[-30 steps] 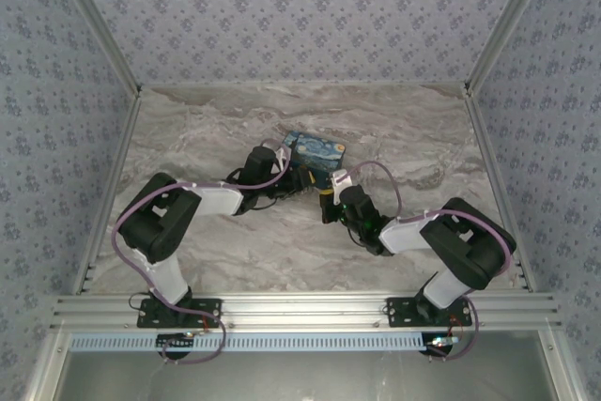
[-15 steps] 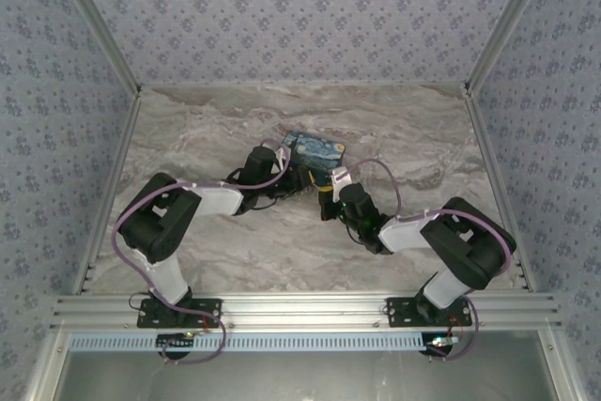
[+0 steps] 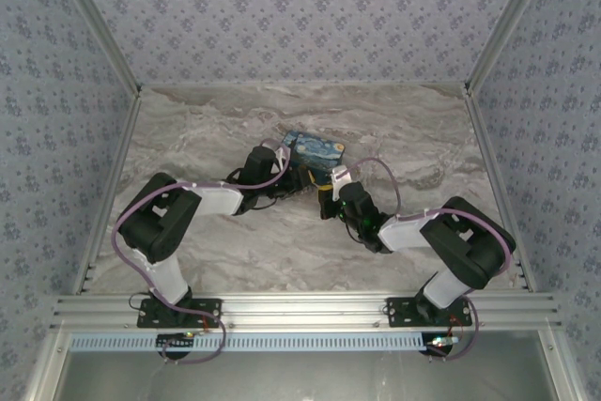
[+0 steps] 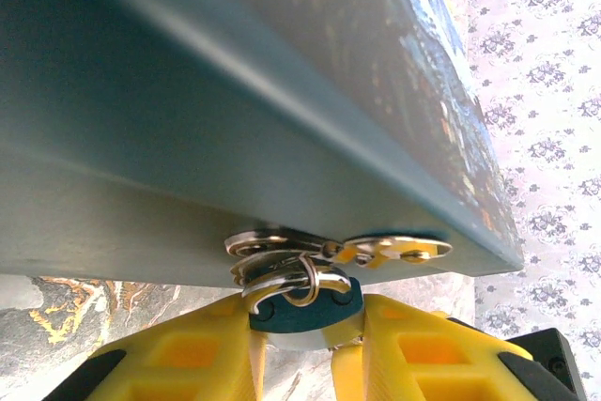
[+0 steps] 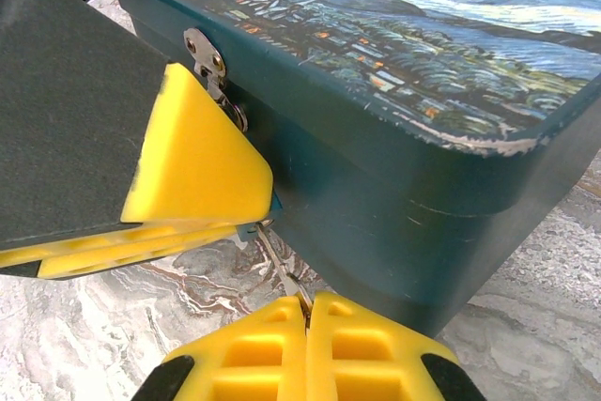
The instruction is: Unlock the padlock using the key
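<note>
Left fingers [image 4: 188, 354] pinch the padlock [image 4: 302, 305] hanging at the box's [image 4: 282, 91] hasp [image 4: 380, 249] as the right fingers [image 5: 254, 354], pressed tight on the key [image 5: 282, 272], sit slightly closer than a second ago, the key apparently nearing the lock.

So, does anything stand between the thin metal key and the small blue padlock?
Nothing visible does. The right gripper pinches the thin metal key, pointing up at the small blue padlock held by the left gripper, whose yellow finger hides the keyhole.
</note>
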Robot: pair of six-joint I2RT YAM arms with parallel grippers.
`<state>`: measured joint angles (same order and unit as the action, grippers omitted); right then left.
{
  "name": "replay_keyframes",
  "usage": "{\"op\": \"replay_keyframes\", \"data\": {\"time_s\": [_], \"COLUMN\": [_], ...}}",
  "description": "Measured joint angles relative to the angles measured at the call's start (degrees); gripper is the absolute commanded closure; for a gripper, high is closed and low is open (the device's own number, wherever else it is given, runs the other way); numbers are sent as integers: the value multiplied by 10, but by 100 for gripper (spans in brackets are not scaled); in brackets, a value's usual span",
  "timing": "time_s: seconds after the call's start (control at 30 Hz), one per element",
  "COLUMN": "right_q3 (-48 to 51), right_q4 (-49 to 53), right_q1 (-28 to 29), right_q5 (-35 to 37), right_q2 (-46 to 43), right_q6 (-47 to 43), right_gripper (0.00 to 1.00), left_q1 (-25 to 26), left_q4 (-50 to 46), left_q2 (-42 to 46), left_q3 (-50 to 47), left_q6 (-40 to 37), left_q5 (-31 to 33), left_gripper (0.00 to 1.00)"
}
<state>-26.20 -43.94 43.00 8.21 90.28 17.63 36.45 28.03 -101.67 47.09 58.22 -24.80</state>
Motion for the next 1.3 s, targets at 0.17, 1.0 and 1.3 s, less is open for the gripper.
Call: {"op": "replay_keyframes", "data": {"time_s": [0.17, 1.0, 1.3], "right_q3": [0, -16, -17], "right_q4": [0, 9, 8], "right_q1": [0, 0, 0], "right_q5": [0, 4, 3], "right_q2": [2, 12, 14], "right_q6": [2, 1, 2], "right_gripper": [100, 100, 100], "left_q1": [0, 0, 0], "left_q4": [0, 1, 1], "left_q2": [0, 0, 0], "left_q3": [0, 0, 0], "left_q6": [0, 9, 16], "left_q5": [0, 4, 6], "left_gripper": [72, 72, 72]}}
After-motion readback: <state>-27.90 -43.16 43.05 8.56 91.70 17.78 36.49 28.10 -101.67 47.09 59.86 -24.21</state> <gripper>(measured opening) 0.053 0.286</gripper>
